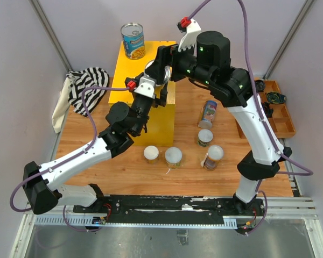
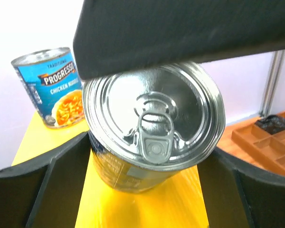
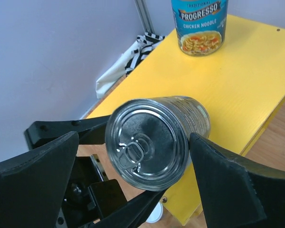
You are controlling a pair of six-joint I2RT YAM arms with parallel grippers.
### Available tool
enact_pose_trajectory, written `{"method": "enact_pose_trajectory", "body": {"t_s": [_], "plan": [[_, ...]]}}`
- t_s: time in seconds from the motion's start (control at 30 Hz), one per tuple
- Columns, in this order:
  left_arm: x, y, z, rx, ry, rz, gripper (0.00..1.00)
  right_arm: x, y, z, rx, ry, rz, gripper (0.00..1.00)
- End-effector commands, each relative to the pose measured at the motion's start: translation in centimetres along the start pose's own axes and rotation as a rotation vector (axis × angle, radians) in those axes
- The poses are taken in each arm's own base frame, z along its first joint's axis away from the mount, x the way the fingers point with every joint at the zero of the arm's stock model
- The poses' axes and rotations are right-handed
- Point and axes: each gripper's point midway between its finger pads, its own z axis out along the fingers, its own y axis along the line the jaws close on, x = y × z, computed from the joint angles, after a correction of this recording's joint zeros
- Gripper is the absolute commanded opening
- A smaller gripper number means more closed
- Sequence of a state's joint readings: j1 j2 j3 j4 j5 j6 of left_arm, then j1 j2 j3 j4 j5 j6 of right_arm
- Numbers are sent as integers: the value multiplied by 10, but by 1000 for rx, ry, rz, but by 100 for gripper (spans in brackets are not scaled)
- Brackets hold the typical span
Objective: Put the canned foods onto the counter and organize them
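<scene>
- Over the near part of the yellow box, a silver-topped can is tipped on its side. Its pull-tab lid shows in both wrist views.
- The left gripper has its fingers pinching this can from both sides.
- The right gripper hangs around the same can, its fingers spread wider than the can.
- At the far left corner of the box top stands a blue Progresso chicken noodle can, upright and well apart from the held one.
- On the wooden bench, two short cans stand just in front of the box.
- To their right are three more cans.
- A striped cloth lies left of the box, and a compartmented wooden tray sits at the bench's right edge.
</scene>
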State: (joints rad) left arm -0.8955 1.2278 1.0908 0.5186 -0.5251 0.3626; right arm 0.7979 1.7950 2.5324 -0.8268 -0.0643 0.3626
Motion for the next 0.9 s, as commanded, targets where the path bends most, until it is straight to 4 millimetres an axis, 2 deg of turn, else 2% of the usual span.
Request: {"method": "enact_pose_trajectory", "body": {"t_s": [0.0, 0.4, 0.87], "plan": [[-25, 1, 0, 17, -85, -79, 48, -41, 23, -30, -106, -135, -2, 99], [-26, 1, 10, 37, -71, -135, 46, -43, -7, -39, 2, -149, -38, 98], [-16, 2, 42, 26, 38, -246, 45, -40, -49, -67, 169, -178, -76, 99]]}}
